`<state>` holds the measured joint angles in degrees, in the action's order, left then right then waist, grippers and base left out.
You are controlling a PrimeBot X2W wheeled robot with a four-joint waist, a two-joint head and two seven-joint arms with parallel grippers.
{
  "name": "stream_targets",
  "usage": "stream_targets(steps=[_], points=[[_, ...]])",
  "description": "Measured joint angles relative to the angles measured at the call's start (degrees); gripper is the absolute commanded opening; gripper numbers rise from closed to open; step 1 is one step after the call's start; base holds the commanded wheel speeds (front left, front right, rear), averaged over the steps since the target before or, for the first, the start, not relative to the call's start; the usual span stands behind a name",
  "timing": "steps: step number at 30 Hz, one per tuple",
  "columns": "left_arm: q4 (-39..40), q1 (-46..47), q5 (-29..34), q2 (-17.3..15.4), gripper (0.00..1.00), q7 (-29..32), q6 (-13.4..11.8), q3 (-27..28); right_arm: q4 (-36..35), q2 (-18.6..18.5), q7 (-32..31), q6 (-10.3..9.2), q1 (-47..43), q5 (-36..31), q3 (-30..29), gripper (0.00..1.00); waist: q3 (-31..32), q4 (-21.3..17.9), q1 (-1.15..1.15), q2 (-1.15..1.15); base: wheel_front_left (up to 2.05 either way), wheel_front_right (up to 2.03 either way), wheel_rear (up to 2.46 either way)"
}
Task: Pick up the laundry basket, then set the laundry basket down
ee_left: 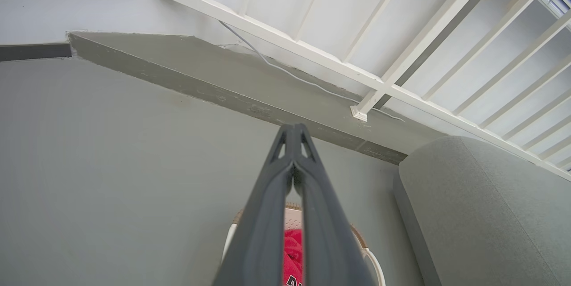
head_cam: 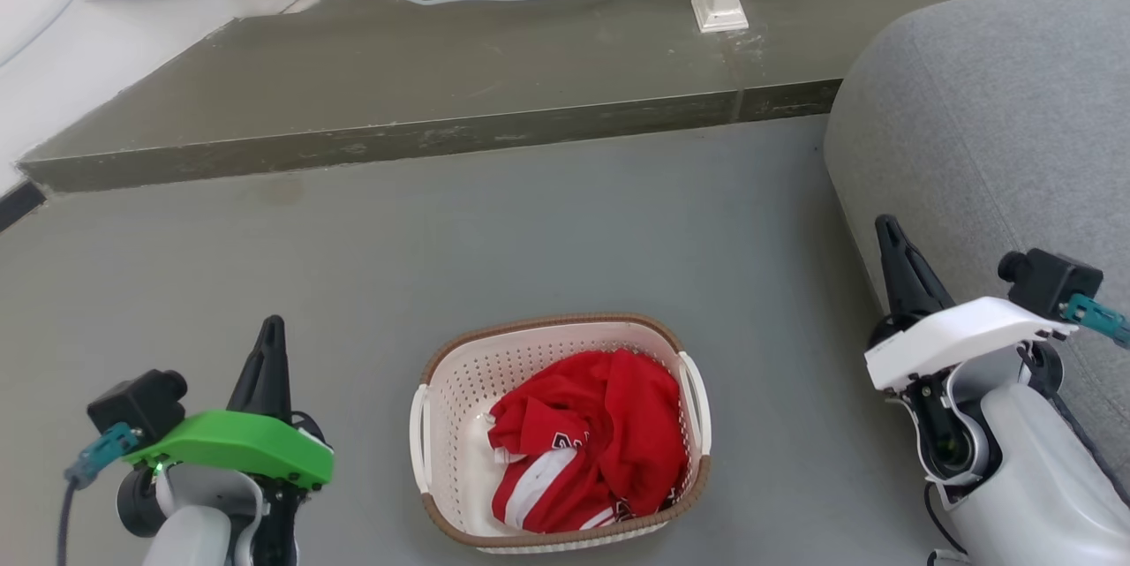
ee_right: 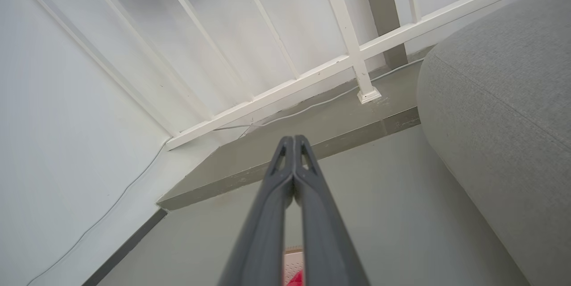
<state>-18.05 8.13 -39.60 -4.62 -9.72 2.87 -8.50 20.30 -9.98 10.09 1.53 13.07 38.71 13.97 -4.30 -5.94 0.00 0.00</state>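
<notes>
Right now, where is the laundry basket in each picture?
Head view: the laundry basket sits bottom middle.
Left wrist view: basket at the bottom edge, behind the left pincer.
Right wrist view: a sliver of basket at the bottom edge, behind the right pincer.
Shared landmark: the white railing post.

I see the laundry basket point(head_cam: 459, 389) upright on the grey floor — cream, perforated, brown-rimmed, white loop handles — holding crumpled red clothing.
</notes>
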Motion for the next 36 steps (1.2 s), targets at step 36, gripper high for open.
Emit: stream_targets(steps=[36], points=[[0.38,-0.26,-23.25,1.34,0.0,7.55,1.74,6.3,-1.51,3.27,-7.26,2.26,-3.14,23.5,-9.68,0.0,1.86,2.66,0.0,0.0,0.0,0.0,0.0]])
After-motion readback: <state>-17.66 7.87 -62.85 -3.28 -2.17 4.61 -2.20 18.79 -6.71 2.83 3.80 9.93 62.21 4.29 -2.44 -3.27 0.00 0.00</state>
